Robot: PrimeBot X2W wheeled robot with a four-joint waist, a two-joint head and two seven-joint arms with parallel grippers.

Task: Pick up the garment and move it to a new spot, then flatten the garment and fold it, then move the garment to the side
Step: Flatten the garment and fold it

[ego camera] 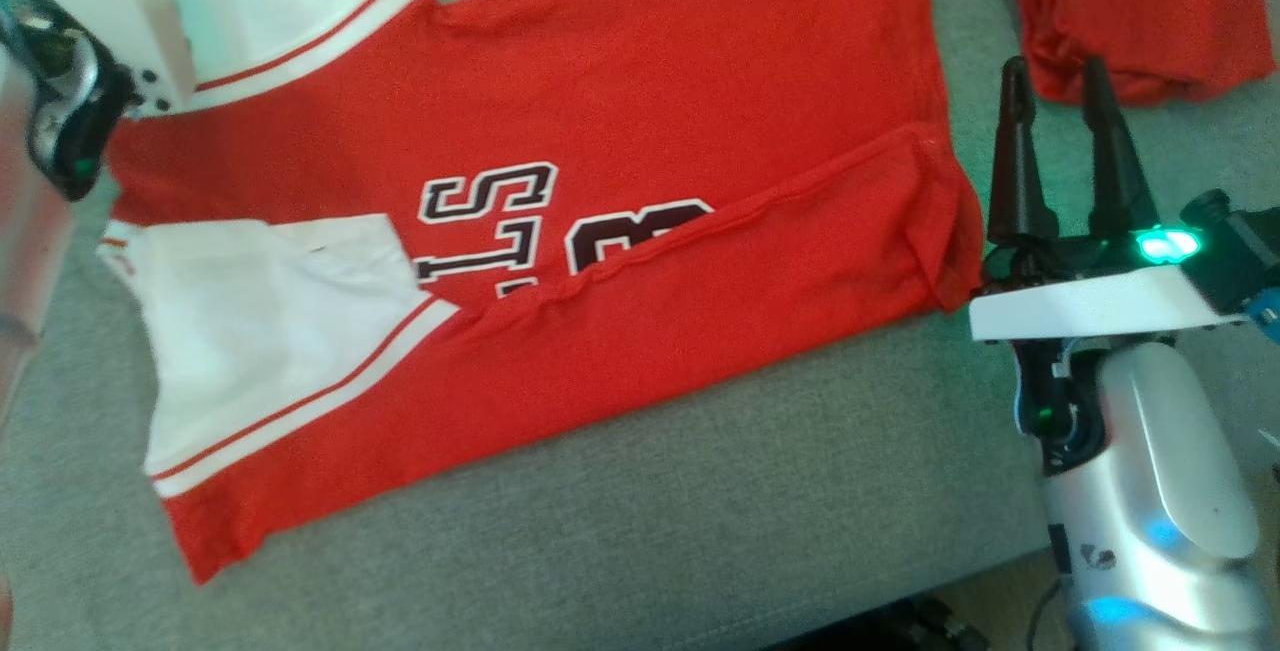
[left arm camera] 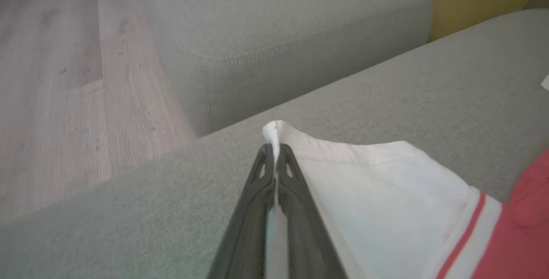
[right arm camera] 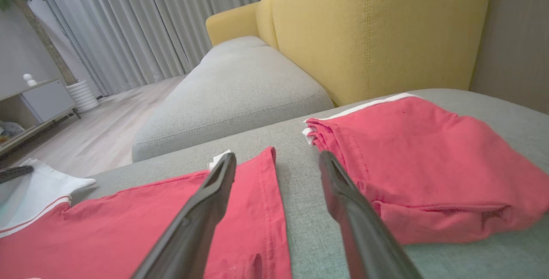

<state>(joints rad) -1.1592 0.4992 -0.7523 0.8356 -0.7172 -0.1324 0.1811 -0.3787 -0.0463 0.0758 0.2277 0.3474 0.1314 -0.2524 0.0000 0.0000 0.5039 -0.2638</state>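
A red jersey with white sleeves and dark lettering lies spread across the grey upholstered cushion, its near side folded over and its hem toward the cushion's right edge. The left gripper is pinched tight on the tip of a white sleeve near the left edge. The right gripper stands wide and empty beside the hem corner. The cloth looks light and limp, so edges and corners offer the surest hold. A folded red garment sits at the far right corner. Beyond are a yellow sofa back, pale wood floor and grey curtains.
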